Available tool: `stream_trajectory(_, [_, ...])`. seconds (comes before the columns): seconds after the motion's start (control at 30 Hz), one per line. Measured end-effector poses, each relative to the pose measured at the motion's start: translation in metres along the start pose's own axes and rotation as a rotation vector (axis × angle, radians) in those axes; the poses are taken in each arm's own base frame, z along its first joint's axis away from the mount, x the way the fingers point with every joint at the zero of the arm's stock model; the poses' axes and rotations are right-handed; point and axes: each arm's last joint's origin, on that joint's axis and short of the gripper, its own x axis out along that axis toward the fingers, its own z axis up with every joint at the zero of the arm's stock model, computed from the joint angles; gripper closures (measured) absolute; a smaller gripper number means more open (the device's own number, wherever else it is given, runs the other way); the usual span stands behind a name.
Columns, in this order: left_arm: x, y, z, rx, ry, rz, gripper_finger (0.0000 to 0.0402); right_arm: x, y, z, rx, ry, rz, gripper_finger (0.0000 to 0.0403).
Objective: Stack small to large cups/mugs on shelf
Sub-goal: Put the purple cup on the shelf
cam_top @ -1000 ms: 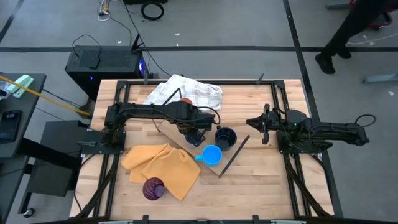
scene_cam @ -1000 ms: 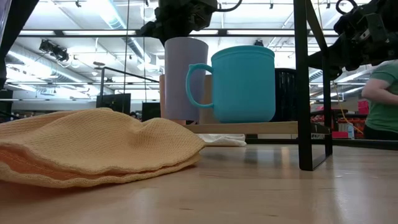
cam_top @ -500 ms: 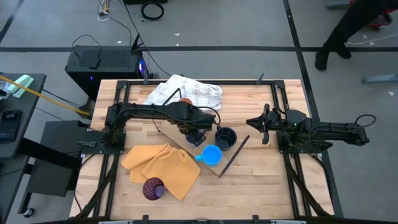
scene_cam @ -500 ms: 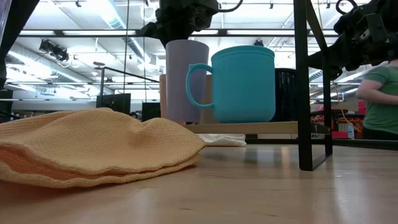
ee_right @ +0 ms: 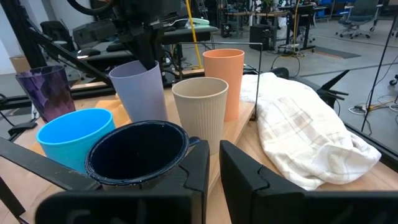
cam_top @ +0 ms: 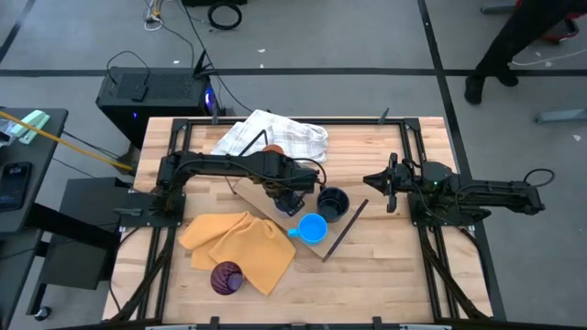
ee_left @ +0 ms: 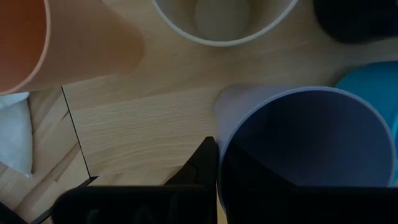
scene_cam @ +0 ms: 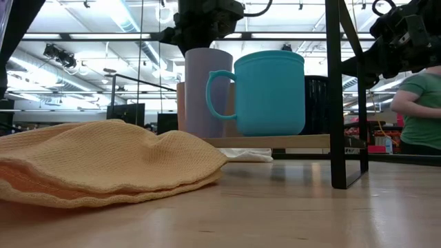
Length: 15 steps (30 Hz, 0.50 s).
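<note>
Nearest the low camera: yellow-orange cloth [scene_cam: 103,162]. Behind it on the shelf [scene_cam: 275,141]: bright blue mug [scene_cam: 265,93], lavender cup [scene_cam: 207,89] beside it, rim pinched by the left gripper [cam_top: 286,198], fingers clamped on the wall. Dark navy mug [ee_right: 137,152], beige cup [ee_right: 200,112], orange cup [ee_right: 224,81] farther back. Purple cup [cam_top: 227,277] on the cloth. Right gripper [cam_top: 378,182] waits well apart, fingers nearly together, holding nothing.

Blue mug [scene_cam: 269,93] beside lavender cup [scene_cam: 204,89] on shelf [scene_cam: 275,141] — left hand [scene_cam: 205,21] above, yellow cloth [scene_cam: 103,162] in front

The table [cam_top: 385,266] carries the shelf [cam_top: 261,200], yellow cloth [cam_top: 240,246], checked cloth [cam_top: 275,135].
</note>
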Motion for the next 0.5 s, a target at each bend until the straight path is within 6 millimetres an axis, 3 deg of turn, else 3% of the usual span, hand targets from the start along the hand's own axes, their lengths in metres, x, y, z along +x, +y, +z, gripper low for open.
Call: stream_trajectory(0.5, [0.0,-0.0002,-0.0002,-0.017,0.002,-0.002,0.0364,0.0,0.0,0.0,0.0,0.0,0.0,0.0357])
